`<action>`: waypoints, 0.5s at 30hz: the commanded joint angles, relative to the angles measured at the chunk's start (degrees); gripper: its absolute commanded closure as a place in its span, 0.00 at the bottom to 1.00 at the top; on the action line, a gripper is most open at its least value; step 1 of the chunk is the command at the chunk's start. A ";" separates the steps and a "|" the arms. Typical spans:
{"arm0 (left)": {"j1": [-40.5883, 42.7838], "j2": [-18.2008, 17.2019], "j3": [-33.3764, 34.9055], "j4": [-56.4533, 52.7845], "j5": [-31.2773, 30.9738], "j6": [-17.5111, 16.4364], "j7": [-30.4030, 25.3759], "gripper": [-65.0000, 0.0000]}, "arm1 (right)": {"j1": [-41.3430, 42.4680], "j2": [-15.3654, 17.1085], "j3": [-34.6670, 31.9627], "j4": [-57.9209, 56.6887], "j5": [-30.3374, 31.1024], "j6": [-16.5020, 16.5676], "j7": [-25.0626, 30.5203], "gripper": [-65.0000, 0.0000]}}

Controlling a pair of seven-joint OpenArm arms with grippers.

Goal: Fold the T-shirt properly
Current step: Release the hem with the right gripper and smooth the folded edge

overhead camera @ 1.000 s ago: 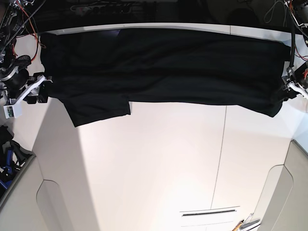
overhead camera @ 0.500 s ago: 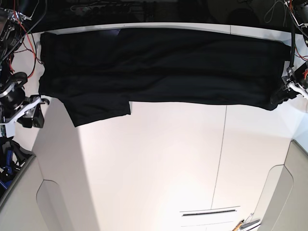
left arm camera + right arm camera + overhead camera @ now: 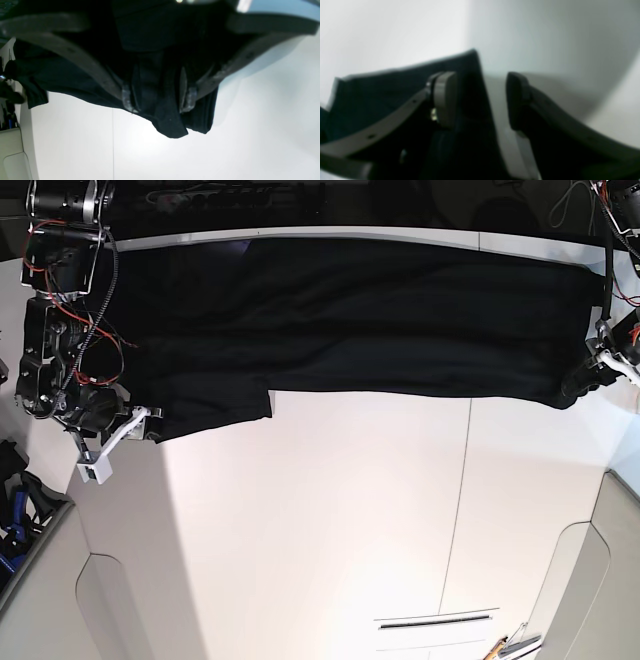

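T-shirt point(image 3: 170, 125) corner between left tool point(image 3: 158, 100) pads

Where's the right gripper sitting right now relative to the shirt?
In the base view the right gripper is at the left, at the T-shirt's lower-left corner by the hanging sleeve. Its wrist view shows open fingers straddling the cloth's edge.

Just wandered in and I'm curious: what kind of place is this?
Probably a robotics lab or test bench: a bare white table, a black T-shirt spread across it, and wired mechanical arms at both ends, one claw gripping the cloth.
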 commanded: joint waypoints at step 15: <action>-0.48 -1.38 -0.48 0.96 -1.44 -0.52 -1.27 0.58 | 1.55 -1.51 -3.43 2.80 7.63 0.44 -10.23 1.00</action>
